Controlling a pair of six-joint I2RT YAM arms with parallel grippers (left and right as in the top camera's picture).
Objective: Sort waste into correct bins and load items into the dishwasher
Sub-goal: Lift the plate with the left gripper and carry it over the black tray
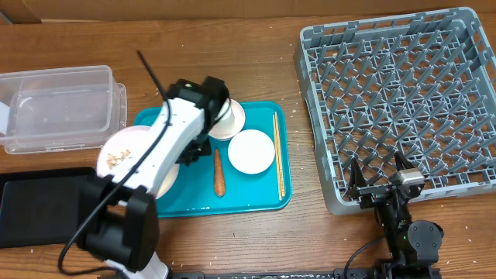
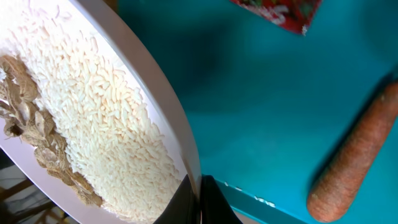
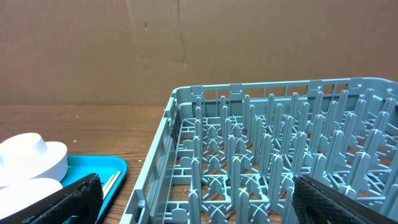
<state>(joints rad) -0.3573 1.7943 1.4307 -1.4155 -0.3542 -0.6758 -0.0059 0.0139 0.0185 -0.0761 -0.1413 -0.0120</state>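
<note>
My left gripper (image 1: 188,157) is shut on the rim of the large white plate (image 1: 124,147), which holds whitish rice scraps (image 2: 93,118) and brown bits; the jaws (image 2: 199,200) pinch the rim over the teal tray (image 2: 261,106). The orange carrot (image 1: 219,172) lies on the tray beside them and also shows in the left wrist view (image 2: 354,162). A corner of the red wrapper (image 2: 277,9) shows there too. A smaller plate (image 1: 250,151), a bowl (image 1: 230,116) and the chopsticks (image 1: 277,155) lie on the tray. My right gripper (image 1: 380,182) is open and empty at the grey dish rack's (image 1: 403,93) near edge. The napkin is hidden.
A clear plastic tub (image 1: 58,108) stands at the back left and a flat black tray (image 1: 39,205) at the front left. The right wrist view shows the rack's pegs (image 3: 249,162) between my open fingers (image 3: 199,199), with the bowl (image 3: 31,162) and chopsticks (image 3: 111,180) at the left.
</note>
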